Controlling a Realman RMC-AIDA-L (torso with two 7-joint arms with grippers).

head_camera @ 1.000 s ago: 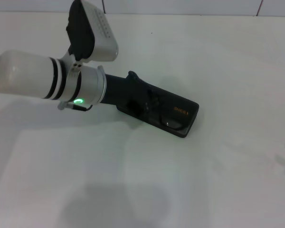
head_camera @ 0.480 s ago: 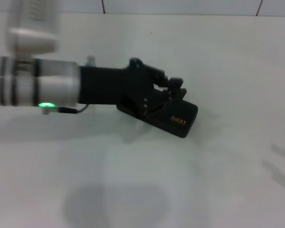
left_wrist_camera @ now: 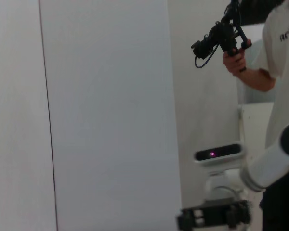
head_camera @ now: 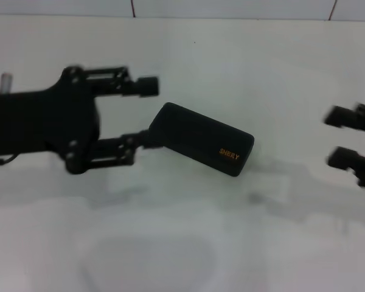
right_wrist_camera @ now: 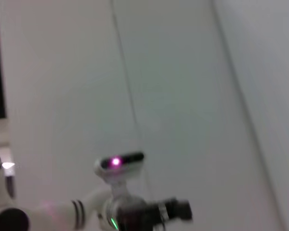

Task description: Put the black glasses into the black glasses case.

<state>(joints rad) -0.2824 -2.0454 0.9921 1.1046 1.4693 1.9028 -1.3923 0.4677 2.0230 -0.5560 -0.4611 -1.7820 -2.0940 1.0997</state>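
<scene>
Black glasses case (head_camera: 202,139) — closed, lid lettering up, flat on the white table (head_camera: 188,243). Black glasses not visible, presumably shut inside. Left gripper (head_camera: 147,112) — fingers spread wide, empty, beside the case's end. Right gripper (head_camera: 333,137) — open, empty, well apart.

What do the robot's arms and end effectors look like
Left end effector: matte black, boxy body with two slim linkage fingers ending in dark pads. Right end effector: the same black two-finger build. In the wrist views, the arms are white with black bands, and one shows a green light.
</scene>
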